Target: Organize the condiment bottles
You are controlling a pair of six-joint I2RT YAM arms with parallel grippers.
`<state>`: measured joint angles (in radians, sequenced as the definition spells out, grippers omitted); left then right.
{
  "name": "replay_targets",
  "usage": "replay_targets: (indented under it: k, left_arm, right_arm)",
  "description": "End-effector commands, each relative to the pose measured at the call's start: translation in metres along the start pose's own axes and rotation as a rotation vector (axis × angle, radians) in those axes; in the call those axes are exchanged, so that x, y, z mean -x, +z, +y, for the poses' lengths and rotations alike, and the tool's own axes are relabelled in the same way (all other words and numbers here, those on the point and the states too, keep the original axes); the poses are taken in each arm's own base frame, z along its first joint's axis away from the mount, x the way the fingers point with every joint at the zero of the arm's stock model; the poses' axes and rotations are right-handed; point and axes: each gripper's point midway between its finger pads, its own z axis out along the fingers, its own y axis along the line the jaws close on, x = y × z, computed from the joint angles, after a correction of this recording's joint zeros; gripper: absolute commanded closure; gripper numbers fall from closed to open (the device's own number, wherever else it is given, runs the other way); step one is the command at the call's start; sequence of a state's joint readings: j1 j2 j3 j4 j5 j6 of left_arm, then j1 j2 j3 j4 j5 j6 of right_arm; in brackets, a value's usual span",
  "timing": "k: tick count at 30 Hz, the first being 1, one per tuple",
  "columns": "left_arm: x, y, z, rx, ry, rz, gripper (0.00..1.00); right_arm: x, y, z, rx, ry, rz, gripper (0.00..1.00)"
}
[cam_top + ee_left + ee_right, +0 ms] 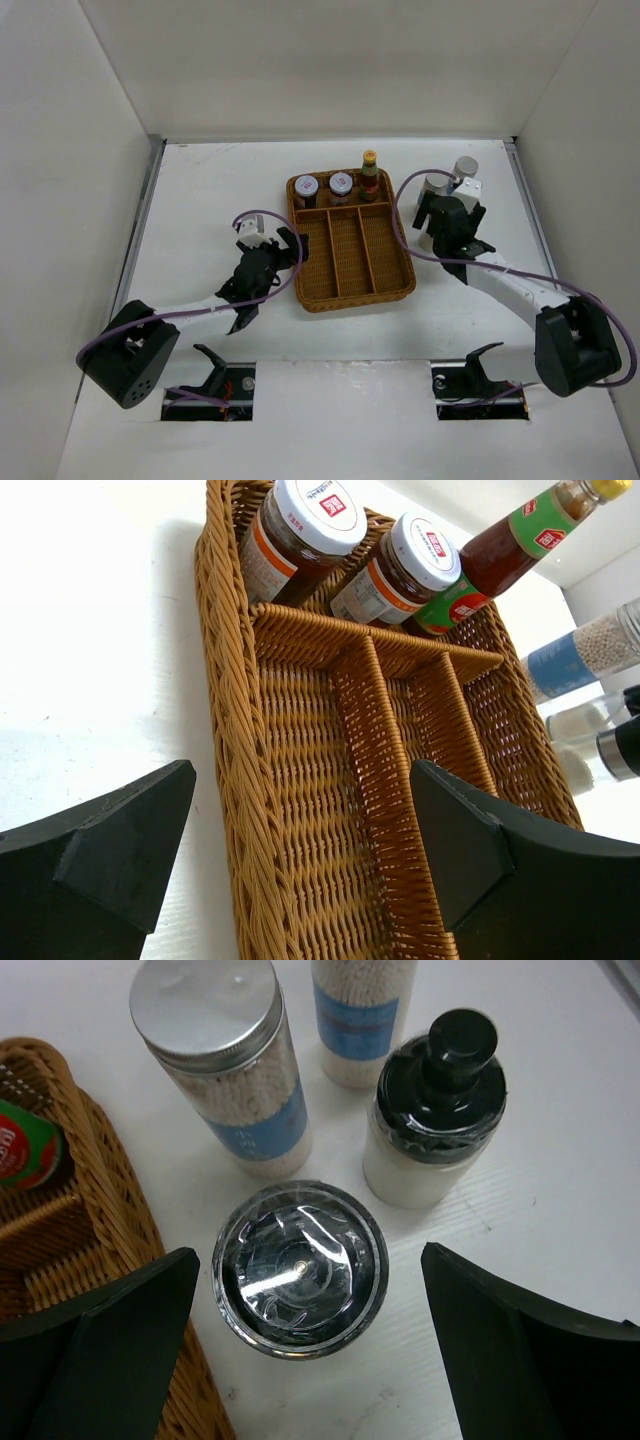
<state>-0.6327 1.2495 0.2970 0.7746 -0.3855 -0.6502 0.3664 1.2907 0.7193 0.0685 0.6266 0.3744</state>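
Observation:
Two pale-lidded jars [306, 187] [341, 185] and the red-brown sauce bottle [370, 174] with a yellow cap stand in the back compartment of the wicker tray [352, 290]. Two silver-lidded, blue-banded cylinders [225, 1060] [360, 1015] and a black-capped shaker [437, 1110] stand on the table to the right of the tray. My right gripper [310, 1250] is open, its fingers on either side of a second dark-capped shaker [300, 1268], above it and apart from it. My left gripper [302, 765] is open and empty at the tray's left rim; it also shows in the top view [288, 243].
The tray has three long compartments [310, 780] with nothing in them. Its right rim [100, 1190] lies close to the shaker between my right fingers. White walls enclose the table on the left, back and right.

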Motion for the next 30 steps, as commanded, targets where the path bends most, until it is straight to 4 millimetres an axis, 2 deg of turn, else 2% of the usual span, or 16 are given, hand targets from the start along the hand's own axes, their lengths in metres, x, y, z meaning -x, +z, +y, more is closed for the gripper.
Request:
replay_targets:
  k: [1, 3, 5, 7, 11, 15, 19, 21, 23, 30]
  left_arm:
    - [0.022, 0.000, -0.015, -0.052, -0.027, -0.063, 0.11]
    - [0.023, 0.000, -0.014, -0.051, -0.028, -0.070, 0.11]
    - [0.022, 0.002, -0.011, -0.042, -0.028, -0.065, 0.11]
    - [0.021, 0.001, -0.011, -0.044, -0.030, -0.060, 0.11]
    - [0.023, 0.001, -0.010, -0.042, -0.032, -0.069, 0.11]
    - [0.029, -0.002, -0.008, -0.041, -0.039, -0.086, 0.11]
    - [0.034, -0.003, 0.001, -0.009, -0.044, -0.106, 0.11]
    - [0.038, -0.005, 0.005, -0.001, -0.055, -0.124, 0.11]
    - [0.044, -0.006, 0.014, 0.030, -0.067, -0.150, 0.12]
    - [0.073, -0.025, 0.059, 0.155, -0.157, -0.287, 0.12]
  right_arm:
    - [0.008, 0.004, 0.013, 0.033, 0.034, -0.007, 0.00]
    - [0.006, 0.007, 0.013, 0.028, 0.036, -0.002, 0.01]
    - [0.005, 0.010, 0.015, 0.026, 0.037, 0.001, 0.06]
    - [0.007, 0.014, 0.013, 0.014, 0.042, -0.008, 0.21]
    - [0.030, 0.010, 0.008, -0.008, 0.071, -0.103, 0.38]
    - [0.055, -0.014, 0.017, 0.015, 0.042, -0.198, 0.43]
    - [0.092, -0.053, 0.032, 0.061, 0.031, -0.304, 0.43]
    - [0.105, -0.073, 0.056, 0.153, 0.041, -0.338, 0.43]
    - [0.108, -0.089, 0.093, 0.281, 0.044, -0.338, 0.43]
    - [0.088, -0.132, 0.236, 0.670, 0.053, -0.248, 0.42]
